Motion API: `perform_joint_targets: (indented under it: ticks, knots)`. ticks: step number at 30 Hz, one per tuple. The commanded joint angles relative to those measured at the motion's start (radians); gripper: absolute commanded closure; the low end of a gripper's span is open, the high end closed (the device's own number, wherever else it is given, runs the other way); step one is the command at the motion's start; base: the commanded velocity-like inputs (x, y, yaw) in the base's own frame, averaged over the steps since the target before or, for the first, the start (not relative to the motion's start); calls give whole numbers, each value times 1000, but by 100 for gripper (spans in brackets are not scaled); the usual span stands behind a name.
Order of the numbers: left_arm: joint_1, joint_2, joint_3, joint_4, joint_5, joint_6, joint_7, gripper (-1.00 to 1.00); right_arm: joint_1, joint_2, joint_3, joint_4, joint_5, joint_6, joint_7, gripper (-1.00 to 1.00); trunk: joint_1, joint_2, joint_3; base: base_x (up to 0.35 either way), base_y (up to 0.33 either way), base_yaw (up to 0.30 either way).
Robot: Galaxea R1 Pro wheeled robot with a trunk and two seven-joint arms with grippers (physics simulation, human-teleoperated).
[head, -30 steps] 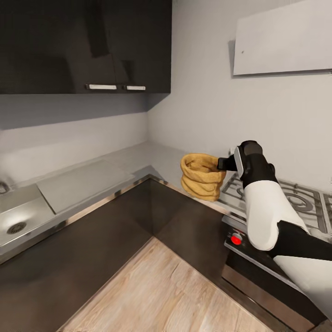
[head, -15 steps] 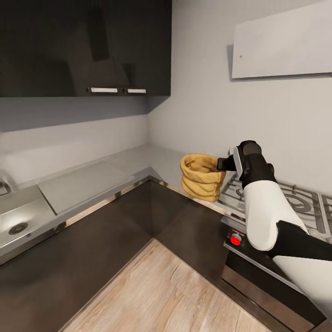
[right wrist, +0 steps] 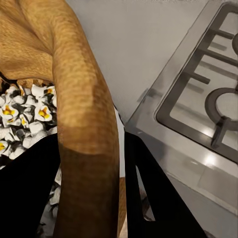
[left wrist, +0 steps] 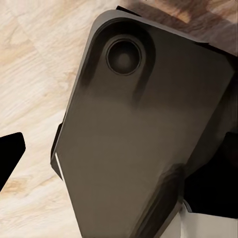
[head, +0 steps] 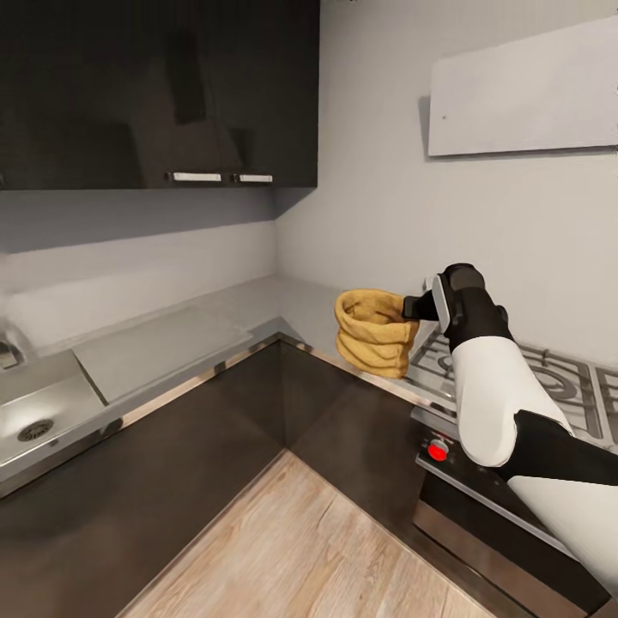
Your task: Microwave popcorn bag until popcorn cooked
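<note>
Right gripper (head: 415,306) is clamped on the rolled rim of the popcorn bag (head: 373,331), one finger inside, one outside. The bag hangs just above the countertop (head: 283,300), beside the gas hob (head: 524,365). In the wrist view, popcorn (right wrist: 22,116) inside looks white and popped. Left gripper's opening can't be judged. Likely step: carrying the bag. Keep it upright, grip firm on the rim, lift clear of the hob edge, move slowly to avoid spilling.

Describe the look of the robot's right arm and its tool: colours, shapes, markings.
The right arm has smooth white rounded shells joined by black segments at elbow and wrist. Its right tool is black, with two flat dark fingers. No cables or markings are visible.
</note>
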Motion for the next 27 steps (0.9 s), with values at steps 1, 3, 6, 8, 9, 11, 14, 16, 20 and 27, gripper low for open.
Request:
perform_joint_targets:
  ticks: [1,3,6,8,9,11,14,16,20,27]
  knots:
    - [0,0,7,-1,-1,-2,1,-100,0,1,-5,1,7,3,5,100,0,-1,1,0,0,0]
    - [0,0,8,-1,-1,-2,1,-100,1,2,-6,2,5,3,5,100,0,-1,4,0,0,0]
    - [0,1,7,-1,-1,-2,1,-100,28,2,-6,2,5,3,4,100,0,-1,9,0,0,0]
    - [0,1,7,-1,-1,-2,1,-100,38,2,-5,2,4,3,2,100,0,-1,12,0,0,0]
    - [0,1,7,-1,-1,-2,1,-100,40,3,-5,2,4,3,1,100,0,-1,14,0,0,0]
    - [0,1,7,-1,-1,-2,1,-100,44,2,-6,3,4,3,0,100,0,-1,17,0,0,0]
    - [0,1,7,-1,-1,-2,1,-100,67,2,-7,4,6,3,-1,100,0,-1,22,0,0,0]
    - [0,1,7,-1,-1,-2,1,-100,84,3,-6,4,4,3,-1,100,0,-1,25,0,0,0]
    - [0,1,8,-1,-1,-2,1,-100,92,3,-7,9,3,3,-1,100,0,-1,31,0,0,0]
    - [0,0,7,-1,-1,-1,1,-100,147,-5,-13,58,0,-75,2,100,0,-1,43,0,0,0]
